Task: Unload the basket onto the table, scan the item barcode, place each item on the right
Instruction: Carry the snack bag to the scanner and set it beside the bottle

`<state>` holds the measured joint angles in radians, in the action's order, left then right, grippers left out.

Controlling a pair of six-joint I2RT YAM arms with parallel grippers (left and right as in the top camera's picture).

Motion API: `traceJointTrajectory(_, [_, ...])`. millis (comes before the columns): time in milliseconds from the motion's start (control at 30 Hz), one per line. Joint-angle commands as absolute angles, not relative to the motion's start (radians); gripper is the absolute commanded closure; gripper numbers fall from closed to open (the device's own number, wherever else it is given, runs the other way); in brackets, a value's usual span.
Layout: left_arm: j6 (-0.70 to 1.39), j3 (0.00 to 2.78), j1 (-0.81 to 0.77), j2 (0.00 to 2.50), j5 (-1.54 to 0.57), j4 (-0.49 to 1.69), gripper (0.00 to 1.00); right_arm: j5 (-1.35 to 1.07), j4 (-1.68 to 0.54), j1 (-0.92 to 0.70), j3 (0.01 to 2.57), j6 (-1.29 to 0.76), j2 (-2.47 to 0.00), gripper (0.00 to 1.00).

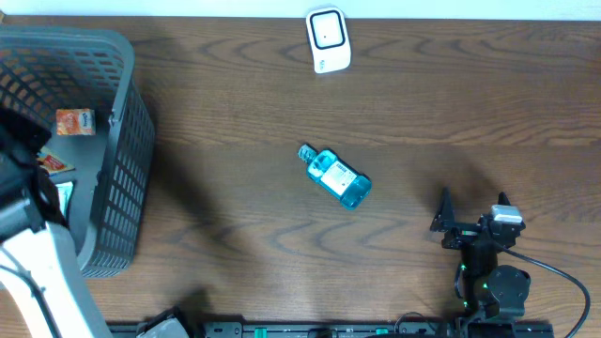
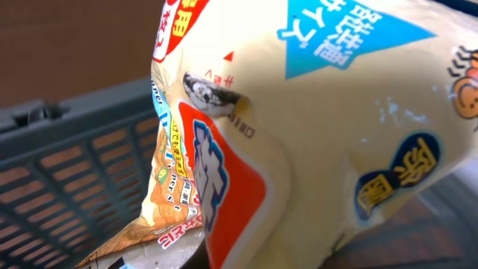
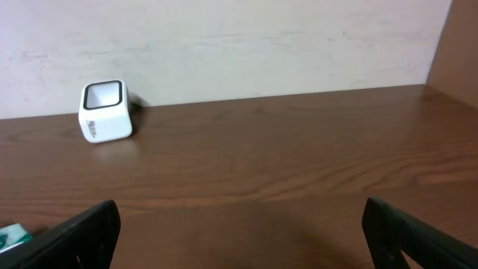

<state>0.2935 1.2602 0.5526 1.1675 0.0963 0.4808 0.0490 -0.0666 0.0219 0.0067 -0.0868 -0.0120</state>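
Over the grey basket (image 1: pixel 122 141) at the left edge of the desk (image 1: pixel 235 94), the left end effector (image 1: pixel 23 150) is closed to its narrowest. A cream refill pouch (image 2: pixel 321 134) of wipes fills its wrist view. The fingers themselves are hidden, but a pinched crease in the film suggests the pouch is caught between them, with the basket wall just behind.

The pouch looks light, soft and glossy, so it will likely sag, crinkle and slip, and its contents could crush. A hold on a flat seam or top edge seems safest, leaving the printed faces free. No barcode is visible from here.

A blue bottle (image 1: pixel 336 176) lies on its side near the middle of the desk. The white scanner (image 1: pixel 328 39) stands at the far edge, well apart from the basket. By the near right corner the right end effector (image 3: pixel 240 235) hangs wide open and empty.
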Motion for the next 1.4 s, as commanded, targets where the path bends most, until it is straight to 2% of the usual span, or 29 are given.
traceJointTrajectory(0, [0.338,1.280,0.547,1.079,-0.091,0.458,0.93,0.054,-0.070,0.012,0.005,-0.089,-0.007,0.01])
traceJointTrajectory(267, [0.287,1.280,0.416,0.917,-0.307,0.375,0.93,0.054,-0.070,0.012,0.005,-0.089,-0.007,0.01])
traceJointTrajectory(467, [0.243,1.280,0.189,0.875,-0.461,0.376,0.93,0.054,-0.070,0.012,0.005,-0.089,-0.007,0.01])
traceJointTrajectory(533, [0.197,1.280,0.114,0.886,-0.460,0.414,0.93,0.054,-0.070,0.012,0.005,-0.089,-0.007,0.01])
traceJointTrajectory(600, [0.150,1.280,-0.014,0.940,-0.373,0.562,0.93,0.054,-0.070,0.012,0.005,-0.089,-0.007,0.01])
traceJointTrajectory(733, [0.167,1.279,-0.115,1.048,-0.165,0.738,0.93,0.054,-0.070,0.012,0.005,-0.089,-0.007,0.01])
traceJointTrajectory(833, [0.223,1.276,-0.171,1.155,-0.110,0.811,0.93,0.054,-0.070,0.012,0.005,-0.089,-0.007,0.01])
traceJointTrajectory(1100, [0.495,1.272,-0.255,1.449,-0.111,0.828,0.93,0.054,-0.070,0.012,0.005,-0.089,-0.007,0.01])
traceJointTrajectory(1300, [0.545,1.272,-0.347,1.618,-0.110,0.771,0.93,0.054,-0.070,0.012,0.005,-0.089,-0.007,0.01])
traceJointTrajectory(1367, [0.633,1.272,-0.381,1.664,-0.078,0.761,0.93,0.054,-0.070,0.012,0.005,-0.089,-0.007,0.01])
